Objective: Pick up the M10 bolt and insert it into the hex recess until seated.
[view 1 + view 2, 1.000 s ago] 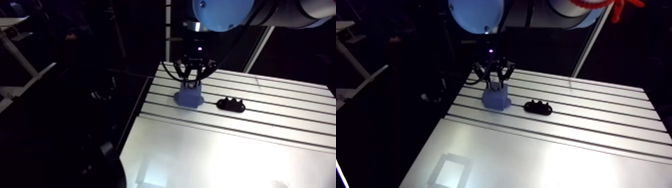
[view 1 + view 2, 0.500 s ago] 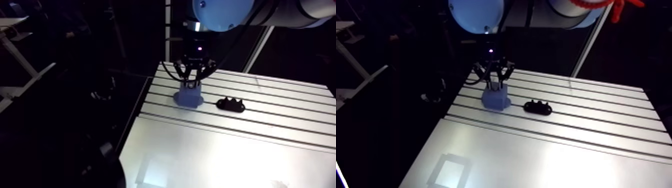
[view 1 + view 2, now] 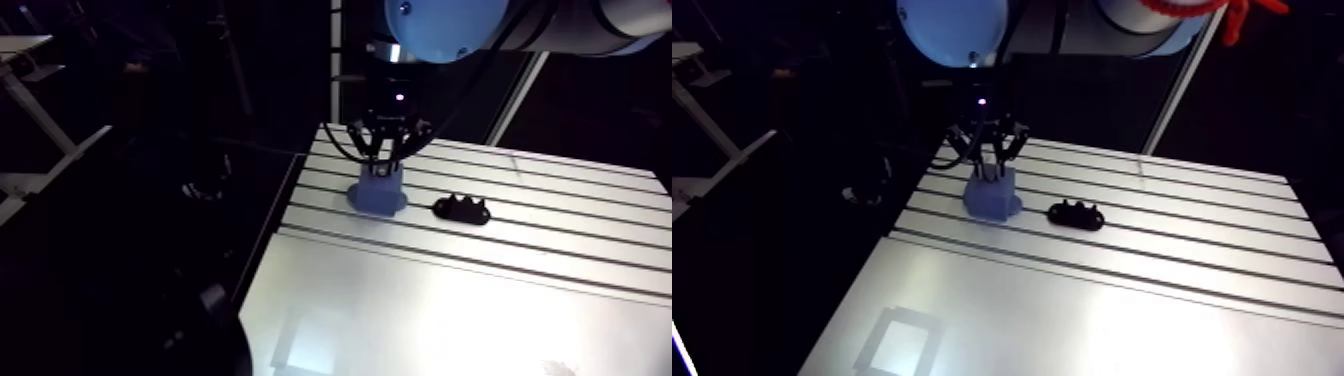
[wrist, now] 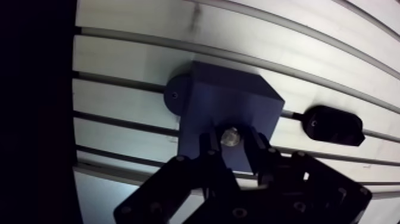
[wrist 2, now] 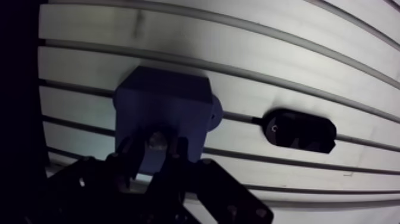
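Observation:
A blue block point(image 4: 229, 104) with a round base flange stands on the slotted table point(image 3: 560, 240) near its far left corner. The M10 bolt point(image 4: 230, 136) shows as a round metal end over the block's top face. My gripper point(image 4: 231, 144) hangs straight over the block, and its two dark fingers point(image 4: 211, 146) press in on the bolt from either side. In the arm view the gripper point(image 3: 384, 160) reaches down onto the top of the block point(image 3: 378, 192). The hex recess is hidden under the bolt.
A black oval part point(image 4: 332, 125) with small bumps lies on the table beside the block, also visible in the arm view point(image 3: 461, 209). The table's left edge point(image 3: 285, 205) runs close by the block, with dark space beyond it.

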Robot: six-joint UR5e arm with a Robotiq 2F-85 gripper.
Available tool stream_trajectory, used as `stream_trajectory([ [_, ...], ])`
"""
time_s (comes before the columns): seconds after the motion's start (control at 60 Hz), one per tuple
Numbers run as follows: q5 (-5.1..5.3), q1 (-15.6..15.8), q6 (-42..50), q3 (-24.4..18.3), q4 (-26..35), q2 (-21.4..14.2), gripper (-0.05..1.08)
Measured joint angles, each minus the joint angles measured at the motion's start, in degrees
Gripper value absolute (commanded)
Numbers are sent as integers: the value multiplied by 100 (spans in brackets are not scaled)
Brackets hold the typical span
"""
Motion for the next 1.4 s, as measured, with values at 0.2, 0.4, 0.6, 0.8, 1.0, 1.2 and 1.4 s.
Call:
stream_trajectory([
  [0.2,2,2,-1,4,1,0,65],
  [0.4,2,2,-1,7,3,1,65],
  [0.6,2,3,-1,5,5,4,66],
  [0.8,2,1,-2,-3,8,6,67],
  [1.0,1,-4,-7,-22,9,7,68],
  [1.2,1,-5,-9,-26,9,8,68],
  [1.4,2,-6,-10,-21,9,9,65],
])
